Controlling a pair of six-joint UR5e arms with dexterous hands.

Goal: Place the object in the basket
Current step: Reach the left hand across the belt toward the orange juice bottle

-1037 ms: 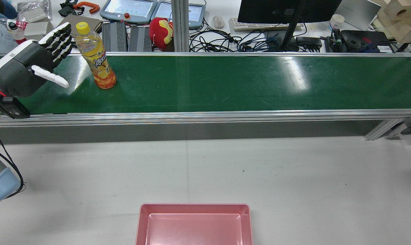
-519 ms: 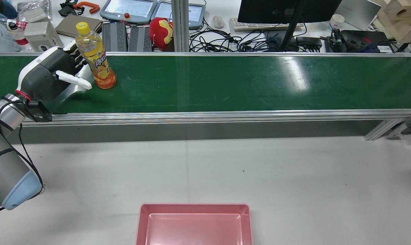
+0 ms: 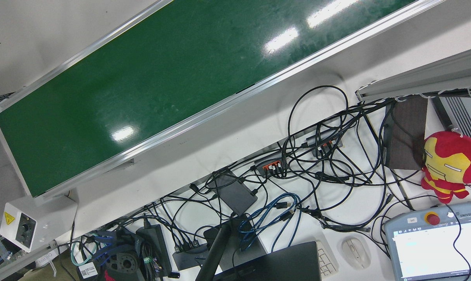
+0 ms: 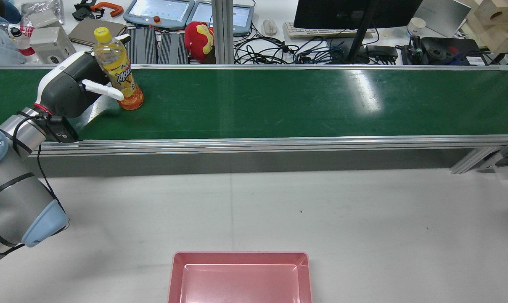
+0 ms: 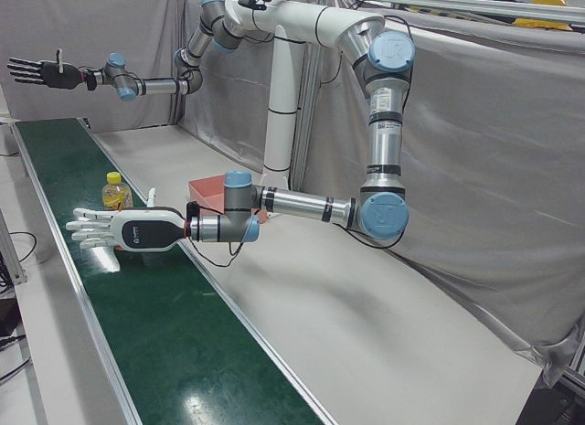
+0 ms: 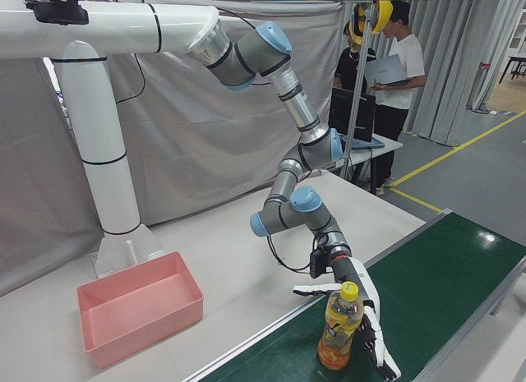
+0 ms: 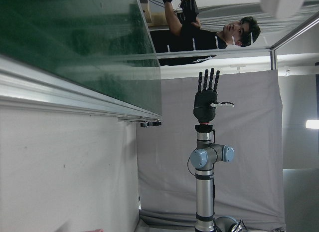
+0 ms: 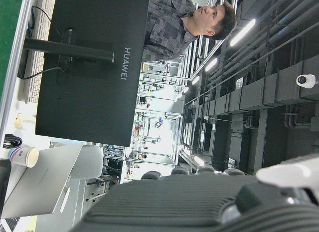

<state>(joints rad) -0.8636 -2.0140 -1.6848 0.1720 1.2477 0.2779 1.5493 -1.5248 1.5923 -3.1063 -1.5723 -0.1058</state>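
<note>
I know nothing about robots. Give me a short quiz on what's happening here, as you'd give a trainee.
1. Which of the robot's hands is open beside the orange drink bottle standing on the green conveyor belt? A) its left B) its right
2. True or false: the bottle lies inside the pink basket.
3. Fill in: the bottle's cap is ____.

Key:
1. A. The left hand is at the bottle.
2. False. The pink basket holds nothing and the bottle is upright on the belt.
3. Yellow.
</note>
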